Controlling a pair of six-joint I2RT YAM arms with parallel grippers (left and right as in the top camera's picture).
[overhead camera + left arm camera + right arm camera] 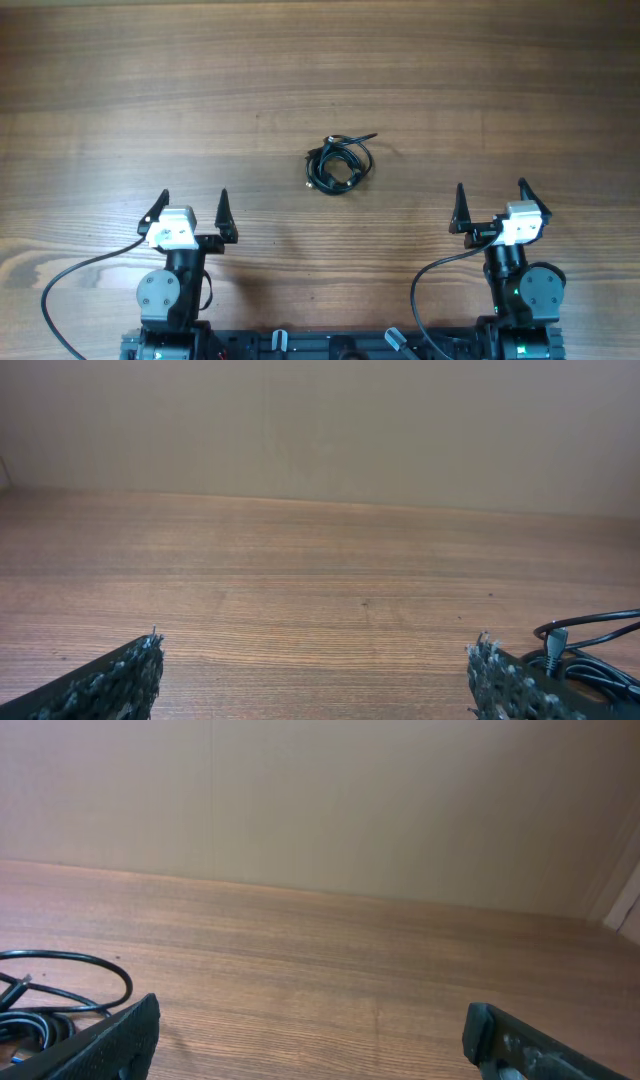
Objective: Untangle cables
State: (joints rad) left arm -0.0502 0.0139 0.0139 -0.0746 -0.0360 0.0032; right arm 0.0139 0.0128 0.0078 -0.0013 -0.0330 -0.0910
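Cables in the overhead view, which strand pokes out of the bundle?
The strand at the far corner, on the robot's right: it runs out straight and free, while the other cables stay curled together in loops.

Wooden bench, brown grain. Cables lie on it mid-surface, black, coiled in one tangled bundle.
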